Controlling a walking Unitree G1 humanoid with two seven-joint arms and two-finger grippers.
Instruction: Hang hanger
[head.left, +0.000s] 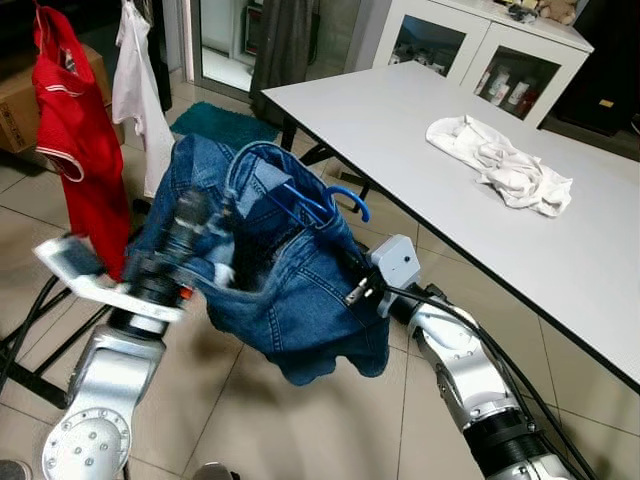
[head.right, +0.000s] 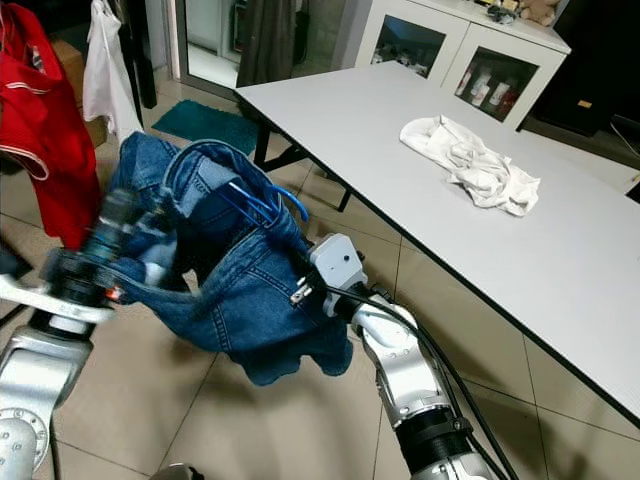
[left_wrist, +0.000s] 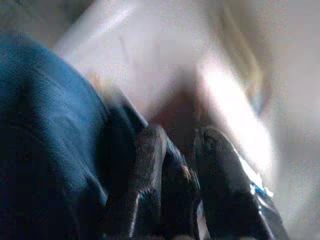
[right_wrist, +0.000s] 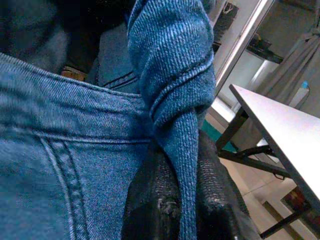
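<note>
**Denim being fitted onto its hanger, not yet on the rail**

The right gripper (right_wrist: 172, 200) is clamped on a rolled fold of the denim shorts (head.left: 290, 290); the wrist view shows cloth pinched between its two black fingers. The left gripper (left_wrist: 175, 165), blurred, presses into the denim at the centre-left of the head view; its fingers look nearly together on cloth, though I cannot tell for sure.

Between both arms the shorts sag in a heap, the blue hanger (head.left: 320, 205) with its hook poking up at the frame's centre. I judge this the step of fitting the shorts onto the hanger: next, the hook must be freed and lifted toward the rack (head.left: 30, 340) at upper left, where a red shirt (head.left: 75, 140) hangs.
</note>
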